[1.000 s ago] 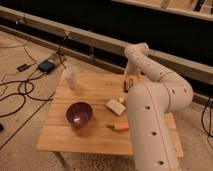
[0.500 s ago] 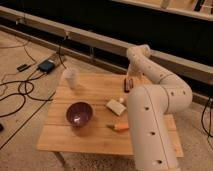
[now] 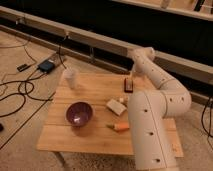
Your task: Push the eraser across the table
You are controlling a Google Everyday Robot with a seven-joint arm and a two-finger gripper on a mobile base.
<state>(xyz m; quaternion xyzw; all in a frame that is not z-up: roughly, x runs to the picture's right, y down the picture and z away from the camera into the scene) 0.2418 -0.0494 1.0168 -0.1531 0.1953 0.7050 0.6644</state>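
While the gripper (image 3: 132, 75) hangs with its fingers spread open just over the far edge of the bench (image 3: 90, 139), the eraser (image 3: 128, 86) lies flat right below it near that back edge, apart from the cream block (image 3: 116, 106), the carrot (image 3: 120, 127) and the purple bowl (image 3: 79, 113).

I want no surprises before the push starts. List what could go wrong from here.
1. The eraser lies close to the far edge of the table, with the gripper just behind it. An off-centre push may spin it or slip past it.
2. The cream block sits just in front of the eraser, with the orange piece beyond. A push toward the near side would likely shove them along.
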